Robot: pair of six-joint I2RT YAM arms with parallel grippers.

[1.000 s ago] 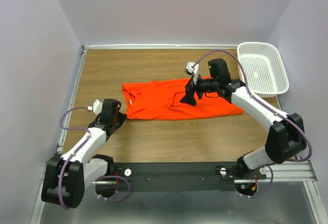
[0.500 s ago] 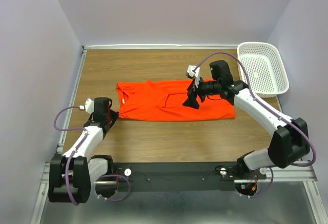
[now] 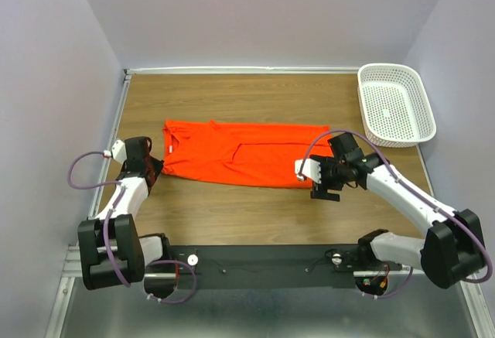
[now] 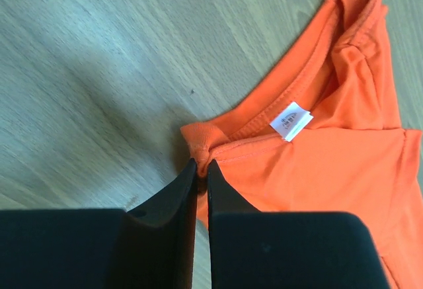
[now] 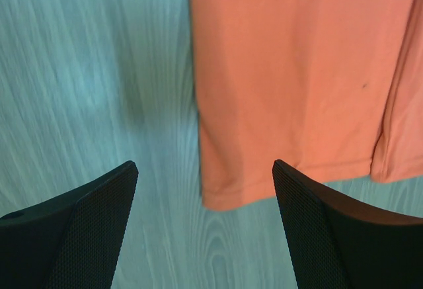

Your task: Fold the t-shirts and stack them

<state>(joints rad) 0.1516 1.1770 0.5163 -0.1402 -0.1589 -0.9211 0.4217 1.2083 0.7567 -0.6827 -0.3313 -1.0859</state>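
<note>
- Two sets of fingers are at work. The left fingers [image 4: 177,200] are pinched shut on a small bunch of the shirt [image 3: 232,152] at its collar [image 4: 251,114] edge, right at their tips. The right fingers [image 5: 99,203] stand wide apart and grip nothing, with the hem [image 5: 264,186] corner below the gap between them.
- The shirt lies flat and lengthways on the desk [image 3: 232,98], with its neck end at the left fingers and its bottom end under the right ones.
- To do this step well, I judge the right fingers should drop straight down so the hem corner sits between both tips. They should take every layer (a thin bite would likely slip) before either arm lifts.
- The left pinch looks shallow, so any pull should be gentle and level.
- Hard to make out:
  - How many layers the left fingers hold cannot be told, since the cloth vanishes between them.
  - The print on the white label [image 4: 291,120] is too small to read.
  - In the top view, both sets of tips are too small and dark to judge.
</note>
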